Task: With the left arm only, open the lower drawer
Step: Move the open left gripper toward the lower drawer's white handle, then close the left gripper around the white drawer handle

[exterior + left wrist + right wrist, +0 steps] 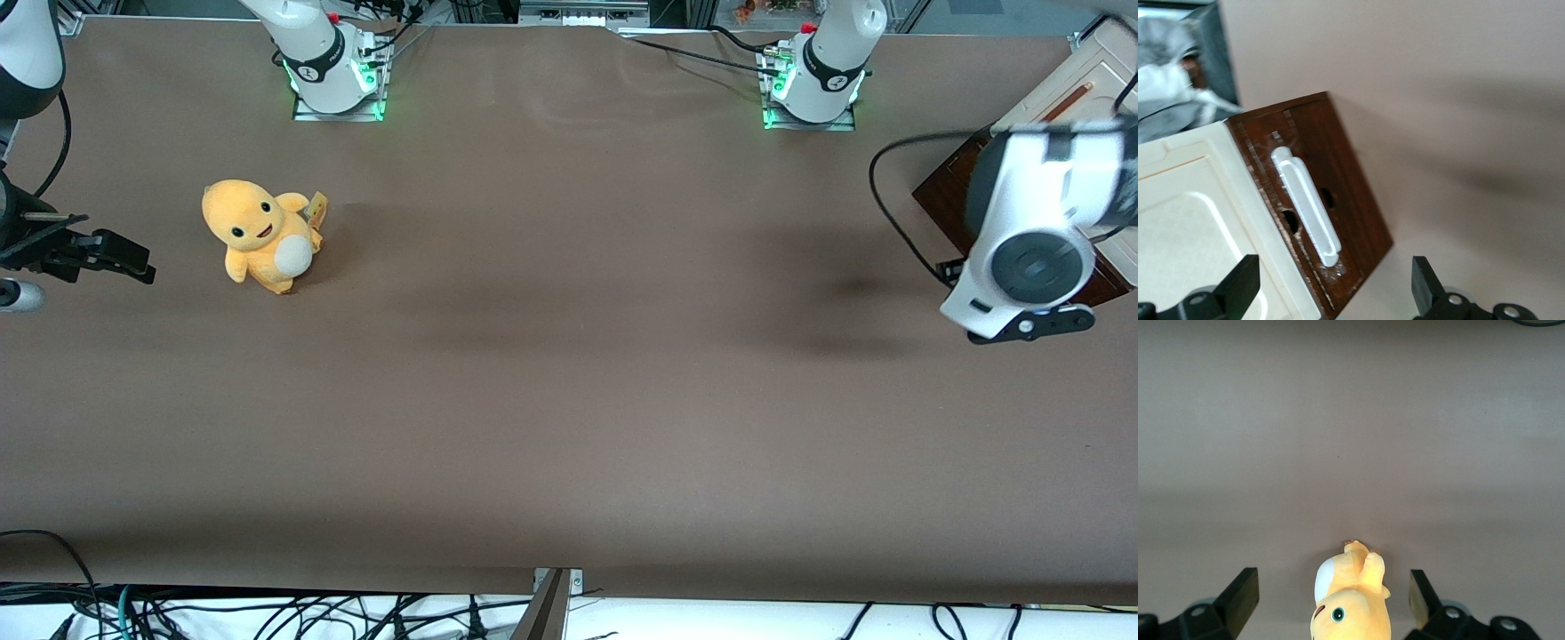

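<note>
**Claw above the drawer front, handle not yet taken**

The left arm (1036, 240) hangs over the small cabinet (1062, 93) at the working arm's end of the table, at about three o'clock from the table's middle in the front view. The lower drawer (1338, 200) looks shut, its dark front flush with the cabinet's, and its white bar handle (1306, 205) runs from roughly eleven o'clock down to five o'clock in the wrist view.

The likeliest slip is a skewed approach: the handle lies aslant to the fingers, so closing without squaring the wrist could pinch one end and slide off, or knock the cream panel (1198, 220). Pulling off-axis might drag the whole cabinet instead of the drawer.

The gripper (1331, 290) stands wide apart, its fingertips (1241, 283) still well short of the handle, holding nothing and touching nothing.
</note>
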### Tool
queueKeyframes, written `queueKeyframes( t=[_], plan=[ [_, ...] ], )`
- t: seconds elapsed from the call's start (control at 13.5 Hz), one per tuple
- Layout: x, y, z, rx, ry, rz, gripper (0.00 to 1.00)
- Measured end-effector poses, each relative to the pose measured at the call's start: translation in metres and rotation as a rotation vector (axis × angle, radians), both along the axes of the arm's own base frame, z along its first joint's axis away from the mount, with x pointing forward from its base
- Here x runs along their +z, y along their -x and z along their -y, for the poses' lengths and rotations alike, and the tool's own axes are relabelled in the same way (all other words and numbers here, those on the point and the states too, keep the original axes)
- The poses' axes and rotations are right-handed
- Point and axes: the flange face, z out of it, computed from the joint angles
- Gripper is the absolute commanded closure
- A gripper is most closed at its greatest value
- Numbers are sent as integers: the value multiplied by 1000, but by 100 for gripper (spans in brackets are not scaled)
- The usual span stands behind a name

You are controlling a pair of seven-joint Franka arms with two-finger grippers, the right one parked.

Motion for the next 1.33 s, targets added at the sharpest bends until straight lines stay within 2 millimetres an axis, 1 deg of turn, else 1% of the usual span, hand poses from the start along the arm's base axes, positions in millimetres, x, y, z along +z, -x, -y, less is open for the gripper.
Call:
queueKeyframes(
  t=[0.22, 0.44, 0.52, 0.66, 0.74, 0.89, 0.96, 1.03, 1.18, 1.33],
  plan=[
    [-58, 1, -5, 111, -222, -31, 0],
    [-113, 6, -9, 161, -383, -64, 0],
    [-129, 11, -15, 172, -439, -84, 7],
    [-160, 22, -31, 180, -534, -133, 14],
    [-172, 26, -43, 194, -559, -151, 21],
    [-182, 32, -76, 246, -565, -182, 20],
    [-186, 35, -90, 268, -565, -196, 20],
    [-191, 39, -99, 281, -573, -214, 20],
    [-205, 47, -106, 275, -633, -240, 20],
    [-224, 60, -104, 239, -706, -250, 22]
  ],
)
